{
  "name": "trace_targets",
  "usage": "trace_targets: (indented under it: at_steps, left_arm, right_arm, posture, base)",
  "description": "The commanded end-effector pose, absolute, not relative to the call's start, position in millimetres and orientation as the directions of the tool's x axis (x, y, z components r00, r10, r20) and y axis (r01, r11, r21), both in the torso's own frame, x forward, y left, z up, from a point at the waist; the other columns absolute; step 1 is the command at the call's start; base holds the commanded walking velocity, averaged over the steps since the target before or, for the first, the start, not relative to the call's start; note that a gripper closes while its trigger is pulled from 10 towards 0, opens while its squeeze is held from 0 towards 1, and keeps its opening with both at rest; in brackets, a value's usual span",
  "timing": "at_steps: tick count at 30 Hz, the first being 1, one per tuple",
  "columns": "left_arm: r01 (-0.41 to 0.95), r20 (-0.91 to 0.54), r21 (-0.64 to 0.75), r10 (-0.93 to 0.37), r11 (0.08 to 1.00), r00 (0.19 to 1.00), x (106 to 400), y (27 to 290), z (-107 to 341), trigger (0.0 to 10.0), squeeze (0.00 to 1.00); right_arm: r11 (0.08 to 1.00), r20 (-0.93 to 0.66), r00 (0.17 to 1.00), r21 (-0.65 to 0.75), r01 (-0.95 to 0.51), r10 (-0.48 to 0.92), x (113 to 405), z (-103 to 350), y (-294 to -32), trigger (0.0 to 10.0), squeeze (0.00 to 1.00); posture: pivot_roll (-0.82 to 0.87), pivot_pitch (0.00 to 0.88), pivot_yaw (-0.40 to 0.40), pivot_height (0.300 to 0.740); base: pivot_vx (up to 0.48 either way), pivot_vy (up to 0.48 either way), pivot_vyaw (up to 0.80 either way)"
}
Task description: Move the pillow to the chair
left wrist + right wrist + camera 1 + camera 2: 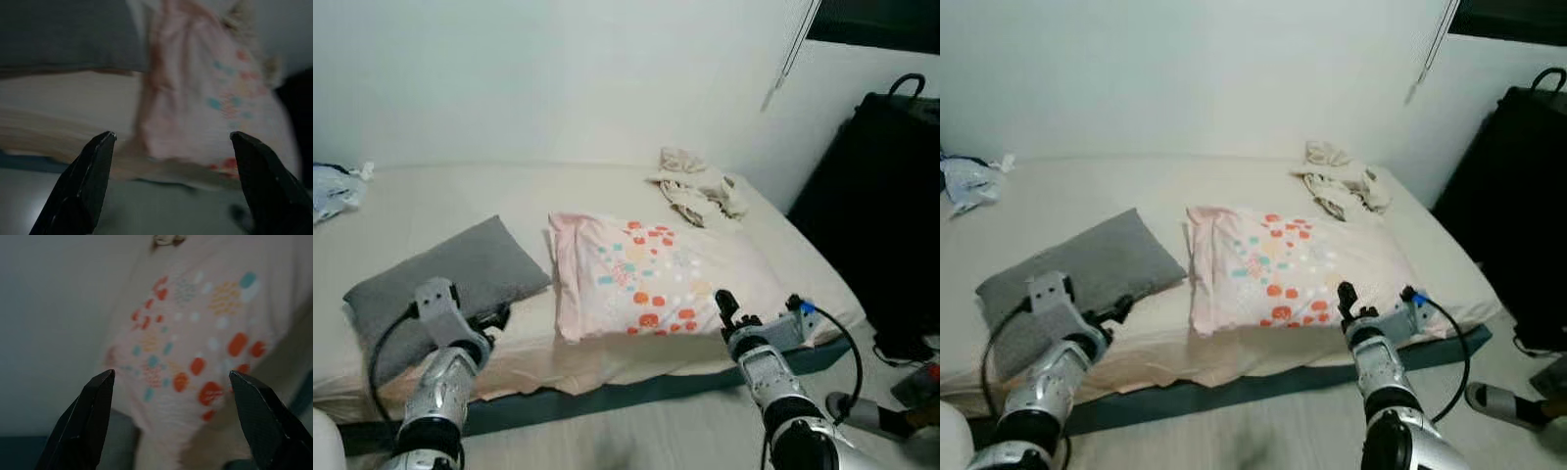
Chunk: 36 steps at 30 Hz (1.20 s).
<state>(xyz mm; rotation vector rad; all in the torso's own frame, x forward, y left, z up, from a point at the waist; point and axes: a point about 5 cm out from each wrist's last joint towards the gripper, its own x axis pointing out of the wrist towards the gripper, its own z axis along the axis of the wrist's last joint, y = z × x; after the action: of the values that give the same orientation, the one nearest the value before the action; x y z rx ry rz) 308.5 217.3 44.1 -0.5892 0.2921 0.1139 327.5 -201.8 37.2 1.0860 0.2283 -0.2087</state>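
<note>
While the pink dotted pillow (656,279) lies flat on the bed (431,201) beside a grey pillow (460,269), the left gripper (171,181) and right gripper (171,416) — jaws wide — hover at the mattress edge.

— Where do the head's two eyes look?
— Forward and down over the bed (607,196).
— And the wrists?
— Close, low, along their jaws; all share the pink pillow (656,274).
</note>
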Motion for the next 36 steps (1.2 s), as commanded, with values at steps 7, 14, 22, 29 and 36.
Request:
trace_targets:
  at_steps: [7,14,22,29,36]
  left_arm:
    - [-0.176,-0.298,-0.578,-0.006,0.797,0.954,308,222,48,10.0,0.00]
    - [-0.191,-0.290,-0.657,-0.010,0.730,0.957,304,217,46,10.0,0.00]
    - [-0.223,-0.289,-0.630,0.042,0.744,0.956,301,222,46,10.0,0.00]
    - [-0.281,-0.299,-0.608,0.113,0.742,0.947,301,234,47,10.0,0.00]
    - [-0.257,-0.299,-0.591,0.089,0.765,0.950,298,227,46,10.0,0.00]
  right_arm:
    - [0.471,-0.260,0.963,0.842,0.262,-0.071,332,45,-205,10.0,0.00]
    - [0.424,-0.254,0.966,0.870,0.252,-0.052,332,46,-206,10.0,0.00]
    - [0.584,-0.295,0.955,0.769,0.260,-0.037,331,44,-206,10.0,0.00]
    - [0.682,-0.325,0.945,0.695,0.227,0.016,332,43,-196,10.0,0.00]
    - [0.675,-0.322,0.947,0.701,0.231,0.010,332,44,-196,10.0,0.00]
  posture:
    - [-0.03,0.000,-0.176,0.740]
    - [-0.05,0.000,-0.205,0.740]
    - [-0.06,0.004,-0.222,0.740]
    - [-0.06,0.013,-0.235,0.740]
    - [-0.07,0.016,-0.240,0.740]
  base:
    - [0.000,0.000,0.00]
    - [0.000,0.000,0.00]
    - [0.000,0.000,0.00]
    - [0.000,0.000,0.00]
    - [0.000,0.000,0.00]
